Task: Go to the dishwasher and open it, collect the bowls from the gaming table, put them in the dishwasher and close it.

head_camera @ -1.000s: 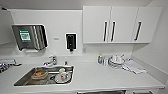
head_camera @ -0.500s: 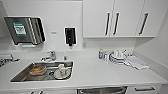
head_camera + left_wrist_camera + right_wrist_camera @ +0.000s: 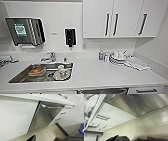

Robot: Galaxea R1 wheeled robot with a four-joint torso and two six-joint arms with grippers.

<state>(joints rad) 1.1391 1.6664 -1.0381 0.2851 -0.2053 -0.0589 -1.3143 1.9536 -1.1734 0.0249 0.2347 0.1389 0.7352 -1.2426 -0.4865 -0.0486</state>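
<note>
**Facing the dishwasher under the counter**

At the bottom centre of the head view, the brushed stainless-steel dishwasher front point(image 3: 103, 91) sat under the white countertop point(image 3: 100, 72), right of the steel sink point(image 3: 22, 75). Both wrist cameras showed its front, the left one looking down across its bar handle point(image 3: 52, 107). Whether either gripper was spread or closed could not be told.

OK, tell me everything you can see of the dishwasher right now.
The built-in dishwasher with a brushed stainless-steel front sits under the white countertop, between a plain white cabinet panel and a stack of white drawers with bar handles. A horizontal steel bar handle runs across the top of its door. The door looks shut, with no interior showing. Its base meets the beige floor. Nothing touches the front.
</note>
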